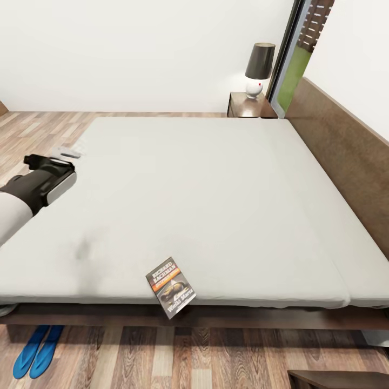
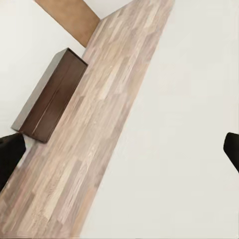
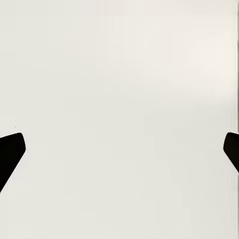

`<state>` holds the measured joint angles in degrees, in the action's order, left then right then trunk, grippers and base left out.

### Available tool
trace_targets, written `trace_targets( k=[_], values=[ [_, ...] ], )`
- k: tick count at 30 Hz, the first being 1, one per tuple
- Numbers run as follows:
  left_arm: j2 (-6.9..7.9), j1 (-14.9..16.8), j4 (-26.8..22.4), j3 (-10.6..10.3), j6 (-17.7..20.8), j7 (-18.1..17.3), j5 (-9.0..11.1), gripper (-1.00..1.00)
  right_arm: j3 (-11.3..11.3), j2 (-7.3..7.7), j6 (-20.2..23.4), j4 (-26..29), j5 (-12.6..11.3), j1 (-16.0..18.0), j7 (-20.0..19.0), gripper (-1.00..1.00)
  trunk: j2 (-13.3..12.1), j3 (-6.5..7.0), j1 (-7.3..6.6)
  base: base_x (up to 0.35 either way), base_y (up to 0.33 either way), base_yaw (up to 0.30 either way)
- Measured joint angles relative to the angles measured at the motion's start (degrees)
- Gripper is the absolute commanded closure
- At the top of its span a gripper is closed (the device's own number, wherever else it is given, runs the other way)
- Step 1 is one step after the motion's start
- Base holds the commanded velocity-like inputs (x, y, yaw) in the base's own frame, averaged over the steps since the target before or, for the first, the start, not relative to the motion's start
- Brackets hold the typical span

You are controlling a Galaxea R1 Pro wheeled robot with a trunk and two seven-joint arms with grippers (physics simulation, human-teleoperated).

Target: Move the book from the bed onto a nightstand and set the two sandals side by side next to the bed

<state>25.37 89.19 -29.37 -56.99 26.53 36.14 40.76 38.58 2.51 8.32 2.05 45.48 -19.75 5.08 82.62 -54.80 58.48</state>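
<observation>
**Book overhanging the near edge of the bed**

The book (image 1: 170, 287) lies face up at the near edge of the bed (image 1: 216, 189), roughly midway along that edge, with its lower corner poking out past the mattress over the frame. Its long axis runs slantwise to the edge: the "Richard Bachman" end points up the mattress toward the far left corner, the other end points out over the floor.

The risk, as I judge it, is a nudge. Any push along that axis toward the near edge, or a grasp that drags instead of lifting, could tip the book off onto the floor. The overhang does offer a lip to pinch.

The sandals (image 1: 37, 350) lie side by side on the floor just off the near left corner, partly under the frame line, so that part looks settled.

The nightstand (image 1: 249, 105) stands past the far edge by the headboard, with a lamp (image 1: 258, 69) taking up much of its top; the book would need a bare patch.

The left gripper (image 1: 64, 156) hovers over the left edge, well apart from the book, jaws wide and empty. The right gripper (image 3: 119, 149) faces a plain pale surface, also spread wide, holding nothing.
</observation>
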Motion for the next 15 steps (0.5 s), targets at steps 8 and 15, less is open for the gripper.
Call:
trace_targets(
  k=[8, 15],
  values=[
    [6.99, 1.51, -0.66, 0.00, -0.02, 1.46, -3.76, -1.00, -0.34, -0.13, 0.06, 0.89, 0.18, 0.72, -0.05, -1.00, 0.00, 0.00, 0.00, 0.000, 0.000, 0.000],
    [13.20, 2.00, -0.46, 0.01, -1.84, 2.15, -12.73, -1.00, -2.10, -0.07, 0.08, 1.19, 0.24, 1.70, 0.00, -1.00, 0.00, 0.00, 0.00, 0.000, 0.000, 0.000]
  ],
)
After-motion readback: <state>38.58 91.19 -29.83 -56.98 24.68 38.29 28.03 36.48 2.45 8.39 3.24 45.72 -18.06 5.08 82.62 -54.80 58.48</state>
